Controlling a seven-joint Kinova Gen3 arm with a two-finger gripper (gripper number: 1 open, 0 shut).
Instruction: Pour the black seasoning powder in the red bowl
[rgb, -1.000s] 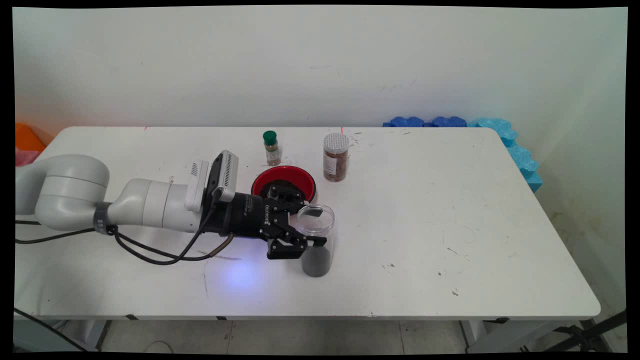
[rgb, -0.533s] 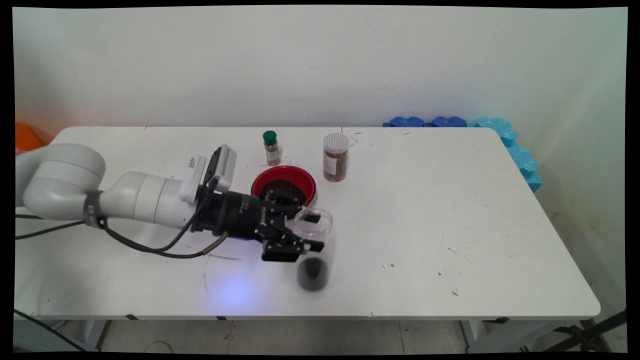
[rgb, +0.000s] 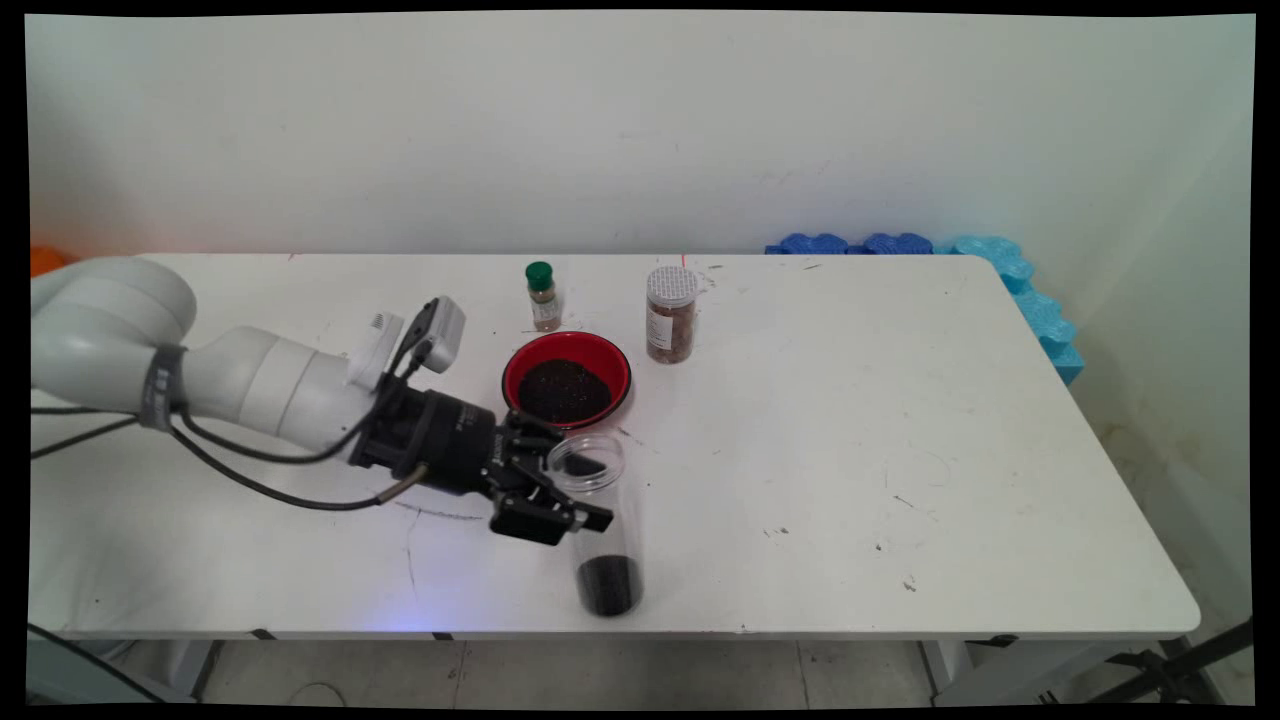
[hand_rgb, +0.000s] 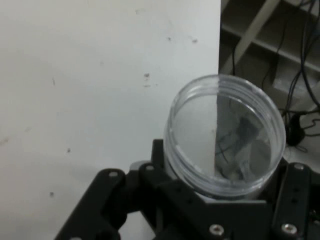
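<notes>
The gripper (rgb: 578, 488) is squeezed tight on a clear jar (rgb: 603, 540) (dark grains sit at its bottom). The jar leans over, near the red bowl (rgb: 515, 365).

Clear, glossy plastic on the open jar (rgb: 598, 520), smooth-walled with a ribbed threaded rim (hand_rgb: 225, 140), and a dark, matt, grainy fill at its bottom. The gripper (rgb: 560, 495) looks like matt black metal or hard plastic, with shiny screw heads in the hand view. The worktop (rgb: 900, 420) is smooth white laminate, scuffed and speckled. The red bowl (rgb: 566, 372) is glossy plastic, holding the same coarse dark granules.
</notes>
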